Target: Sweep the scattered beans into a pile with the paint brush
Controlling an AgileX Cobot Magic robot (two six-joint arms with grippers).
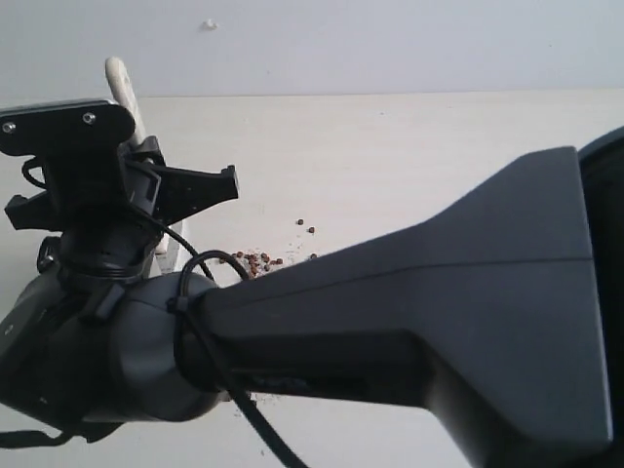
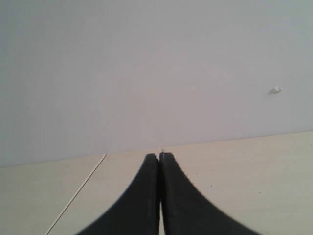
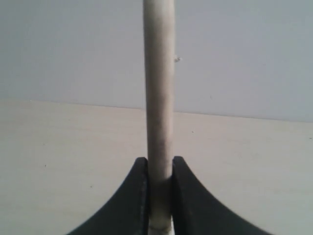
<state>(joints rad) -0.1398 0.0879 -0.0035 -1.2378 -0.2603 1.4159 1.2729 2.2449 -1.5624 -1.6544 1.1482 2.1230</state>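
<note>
The paint brush (image 3: 159, 88) handle is pale matt wood, the right hand (image 3: 160, 161) smooth black plastic.

The left gripper (image 2: 159, 156) is held closed; the right gripper (image 3: 160, 164) is clamped around the paint brush (image 3: 159, 88).

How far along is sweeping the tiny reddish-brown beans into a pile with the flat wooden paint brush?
Done: the right gripper is shut on the pale-handled paint brush, and many beans form a loose pile. In hand: the brush is held near that pile. Left: a few stray beans lie apart, not yet swept in.
</note>
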